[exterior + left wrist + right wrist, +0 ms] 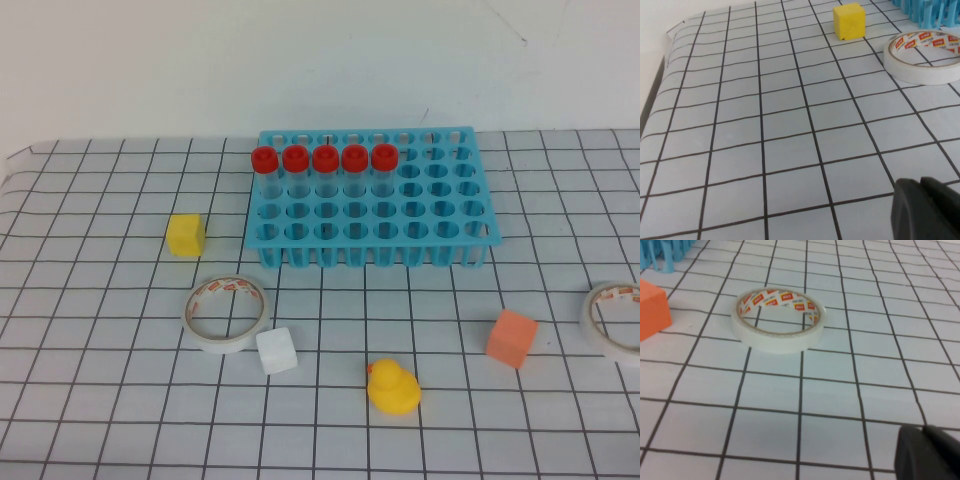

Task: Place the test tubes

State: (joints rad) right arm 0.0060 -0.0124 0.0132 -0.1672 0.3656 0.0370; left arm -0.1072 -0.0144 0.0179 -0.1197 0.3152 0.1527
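A blue tube rack [372, 215] stands at the middle back of the gridded table. Several red-capped test tubes [324, 172] stand upright in one row of it, toward its left side. Neither arm shows in the high view. In the left wrist view my left gripper [920, 187] is shut on nothing, low over bare grid, well short of the rack's legs [927, 12]. In the right wrist view my right gripper [924, 432] is shut and empty too, above the table near a tape roll [778, 319].
A yellow cube [186, 235] and a tape roll [226, 313] lie left of the rack, with a white cube [276, 351] beside that roll. A yellow rubber duck [392, 387] sits in front, an orange cube [511, 337] and a second tape roll [614, 318] to the right.
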